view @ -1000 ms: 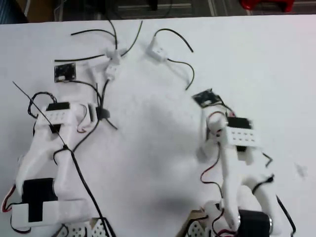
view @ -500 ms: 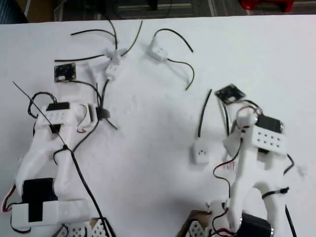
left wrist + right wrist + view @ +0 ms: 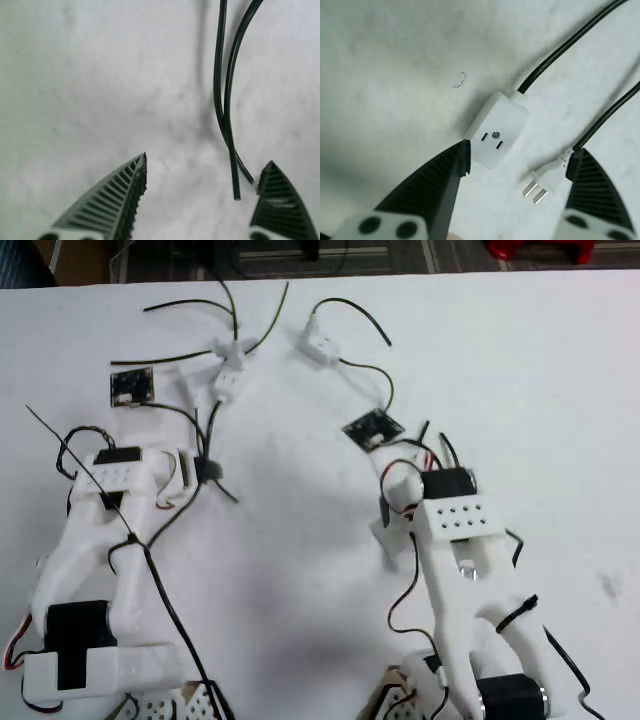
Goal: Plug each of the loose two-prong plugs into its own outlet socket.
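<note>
White bench (image 3: 560,390), two arms side by side, loose cords and white fittings.
Right fingers (image 3: 435,185): released and spread wide, grasping nothing. White outlet socket (image 3: 497,130) lies face up between them, one corner just beside one fingertip; its black cord (image 3: 560,50) runs away from the fingers. Two-prong plug (image 3: 540,185) lies flat in the same gap, just beside the other fingertip, near the socket but apart from it, prongs bare. Left fingers (image 3: 110,205): released, empty; two thin black cords (image 3: 222,90) cross the gap close to one finger, with one cord end (image 3: 236,195) just beside that fingertip. One white cord fitting (image 3: 228,370) and another fitting (image 3: 318,343) lie well beyond both sets of fingers.
</note>
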Controlling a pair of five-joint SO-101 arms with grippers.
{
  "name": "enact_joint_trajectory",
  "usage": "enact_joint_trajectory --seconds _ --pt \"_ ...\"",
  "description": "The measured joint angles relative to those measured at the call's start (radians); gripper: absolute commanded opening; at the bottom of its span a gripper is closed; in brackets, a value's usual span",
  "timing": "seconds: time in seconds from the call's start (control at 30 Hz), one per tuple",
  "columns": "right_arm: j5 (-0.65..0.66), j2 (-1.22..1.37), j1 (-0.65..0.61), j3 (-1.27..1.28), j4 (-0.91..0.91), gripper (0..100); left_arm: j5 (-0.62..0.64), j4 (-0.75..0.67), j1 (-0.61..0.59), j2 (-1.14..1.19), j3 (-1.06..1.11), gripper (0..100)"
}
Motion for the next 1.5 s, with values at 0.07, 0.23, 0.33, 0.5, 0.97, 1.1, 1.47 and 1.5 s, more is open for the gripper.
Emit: enact_joint_trajectory --seconds 0.07,0.23,0.33,0.5,0.97,1.1,1.47,1.5 --pt "-0.002 0.000 0.029 0.028 -0.015 30.9 0.000 -0.021 0.000 0.000 0.000 34" --pt "-0.003 0.000 0.049 0.092 -0.048 30.9 0.000 -0.035 0.000 0.000 0.000 34" --pt "-0.003 0.000 0.023 0.155 -0.100 30.9 0.000 -0.038 0.000 0.000 0.000 34" --pt "-0.003 0.000 -0.006 0.221 -0.189 30.9 0.000 -0.038 0.000 0.000 0.000 34" --pt "-0.124 0.362 -0.192 0.091 -0.204 30.9 0.000 -0.038 0.000 0.000 0.000 34" --pt "-0.169 0.448 -0.281 -0.011 -0.132 30.9 0.000 -0.038 0.000 0.000 0.000 34" --pt "-0.170 0.431 -0.519 -0.181 -0.006 30.9 0.000 -0.044 0.000 0.000 0.000 34" --pt "-0.169 0.427 -0.534 -0.196 -0.003 30.9 0.000 -0.044 0.000 0.000 0.000 34"
